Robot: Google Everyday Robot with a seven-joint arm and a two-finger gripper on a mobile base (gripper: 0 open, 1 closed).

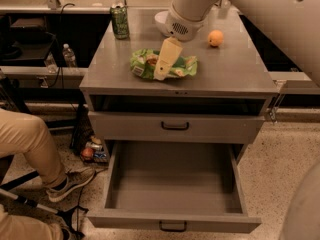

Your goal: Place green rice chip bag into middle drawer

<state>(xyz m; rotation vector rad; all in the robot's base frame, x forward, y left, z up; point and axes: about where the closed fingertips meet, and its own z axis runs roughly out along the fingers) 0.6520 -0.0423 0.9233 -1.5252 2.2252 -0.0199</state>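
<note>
The green rice chip bag lies flat on the grey cabinet top, near its front edge. My gripper hangs from the white arm directly over the middle of the bag, its cream fingers pointing down at it. The middle drawer is pulled fully out and empty, its black handle at the front. The drawer above it is shut.
A green drink can stands at the back left of the top. A white bowl is partly hidden behind the arm. An orange lies at the back right. A seated person's leg and shoe are at the left of the cabinet.
</note>
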